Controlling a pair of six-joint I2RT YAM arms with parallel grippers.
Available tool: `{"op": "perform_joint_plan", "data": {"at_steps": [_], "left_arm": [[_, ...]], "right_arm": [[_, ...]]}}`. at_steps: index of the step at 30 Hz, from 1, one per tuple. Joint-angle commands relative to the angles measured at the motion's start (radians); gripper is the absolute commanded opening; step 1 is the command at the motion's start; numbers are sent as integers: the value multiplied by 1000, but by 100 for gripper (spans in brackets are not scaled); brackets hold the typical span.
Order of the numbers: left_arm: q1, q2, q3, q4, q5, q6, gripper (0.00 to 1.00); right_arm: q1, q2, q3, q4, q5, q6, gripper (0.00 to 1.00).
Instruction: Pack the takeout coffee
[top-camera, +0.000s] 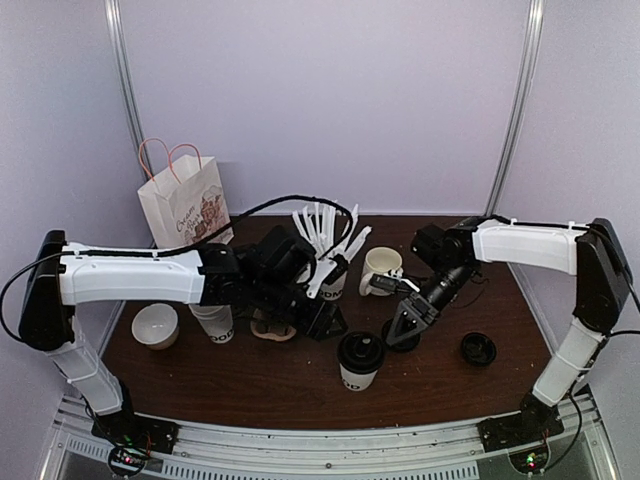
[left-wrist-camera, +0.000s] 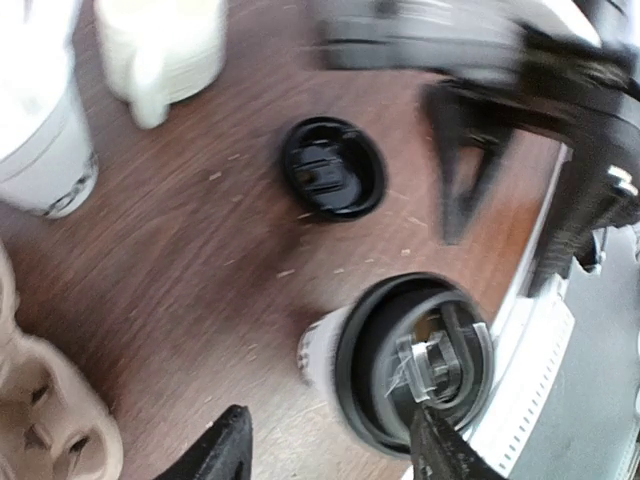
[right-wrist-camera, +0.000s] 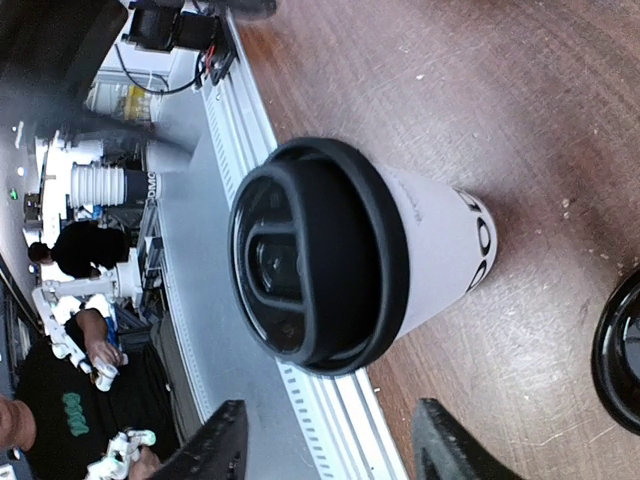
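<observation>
Lidded cup (top-camera: 360, 360) stands upright on the table (top-camera: 250, 385), front centre, long axis vertical, black lid up, lettering low on the wall. It sits between the two arms and nothing touches it.

The top view alone shows a second cup (top-camera: 215, 322) at the left. It is half under the left arm, so its top is hidden and a lid cannot be made out. The same view has the paper bag (top-camera: 185, 200) at the back left and a loose lid (top-camera: 478, 348) at the right.

In the left wrist view, the left gripper (left-wrist-camera: 335, 455) has its fingers spread wide and holds nothing. The lidded cup shows between the fingers, rim blurred. Another loose lid (left-wrist-camera: 333, 168) lies flat beyond it. A cardboard carrier (left-wrist-camera: 40, 410) is cut off at the lower left, and the mug (left-wrist-camera: 160, 50) is cut off at the top.

In the right wrist view, the right gripper (right-wrist-camera: 330, 450) is also spread and empty. The cup is seen lid-on.
</observation>
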Motion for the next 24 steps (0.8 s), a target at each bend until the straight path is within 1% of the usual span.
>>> {"op": "perform_joint_plan", "data": {"at_steps": [1,3,5,12,17,24], "left_arm": [[46,-29,-58,54,-6,-133,51],[50,-13,-59,68,31,-134,49],[54,2,-61,93,66,-137,48],[57,29,-56,96,89,-134,47],[58,57,-43,94,109,-122,46],[59,100,-19,93,160,-98,46]], "right_arm": [[14,-103,-120,132,-28,64,63],[29,-123,-161,187,-21,101,67],[47,-114,-166,199,-23,106,67],[88,-44,-132,190,-5,105,65],[94,-17,-112,188,-7,106,62],[97,12,-92,183,-8,109,61]]}}
